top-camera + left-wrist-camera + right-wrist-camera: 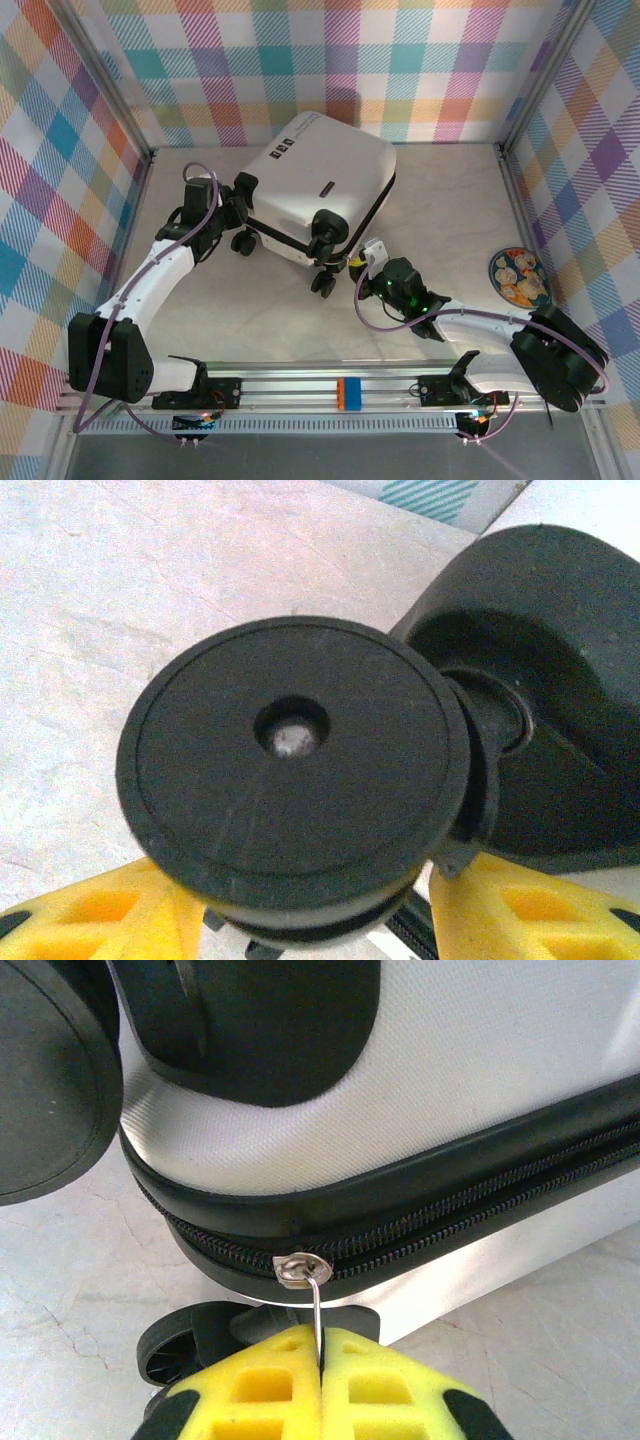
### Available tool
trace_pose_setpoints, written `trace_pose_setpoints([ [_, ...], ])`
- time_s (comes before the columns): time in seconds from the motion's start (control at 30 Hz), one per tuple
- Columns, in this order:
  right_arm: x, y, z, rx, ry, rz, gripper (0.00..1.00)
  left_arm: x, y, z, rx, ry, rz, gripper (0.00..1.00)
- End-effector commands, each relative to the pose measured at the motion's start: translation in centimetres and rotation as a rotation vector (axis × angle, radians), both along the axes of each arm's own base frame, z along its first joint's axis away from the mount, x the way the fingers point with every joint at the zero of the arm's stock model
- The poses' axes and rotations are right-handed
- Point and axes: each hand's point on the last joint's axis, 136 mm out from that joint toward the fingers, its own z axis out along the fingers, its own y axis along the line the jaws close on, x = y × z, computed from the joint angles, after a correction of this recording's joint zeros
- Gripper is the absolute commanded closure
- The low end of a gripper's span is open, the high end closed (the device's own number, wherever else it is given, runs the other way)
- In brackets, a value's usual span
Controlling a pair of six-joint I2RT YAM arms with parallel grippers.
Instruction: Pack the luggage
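Closed luggage (320, 175) flat on counter (450, 210), upper centre of overhead frame. Long axis diagonal, lower left to upper right; wheeled end toward lower left. Grips: left tool (232, 213) clamped on wheel (290, 760); right tool (320, 1348) pinched shut on zip pull (316, 1305).

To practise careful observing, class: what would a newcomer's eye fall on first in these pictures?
The big white luggage lies closed in the middle, wheels toward the arms. The right end effector is shut on its zip pull at the near corner, while the left end effector sits at a black wheel on the left corner. A patterned plate lies far right.
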Motion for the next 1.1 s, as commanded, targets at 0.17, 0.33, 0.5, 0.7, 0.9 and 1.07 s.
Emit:
trace_pose_setpoints([
  [0.17,2.0,-0.5,1.8,0.005,-0.084,-0.067,1.00,-3.2,-0.8,6.1,-0.050,-0.100,-0.069,0.35],
  [0.33,2.0,0.0,2.0,0.018,-0.083,-0.049,1.00,-5.8,-4.4,7.7,-0.103,-0.127,-0.206,0.33],
  [0.5,2.1,0.3,2.0,0.027,-0.072,-0.045,1.00,-8.5,-10.2,7.2,-0.150,-0.100,-0.403,0.30],
  [0.7,2.0,0.3,2.1,0.034,-0.061,-0.044,1.00,-11.4,-17.3,5.4,-0.161,-0.053,-0.609,0.25],
  [0.9,1.9,0.2,2.2,0.035,-0.059,-0.046,1.00,-12.6,-22.0,2.7,-0.089,0.016,-0.713,0.24],
  [1.07,1.8,0.1,2.1,0.037,-0.056,-0.048,1.00,-12.9,-24.0,1.3,-0.012,0.045,-0.754,0.24],
])
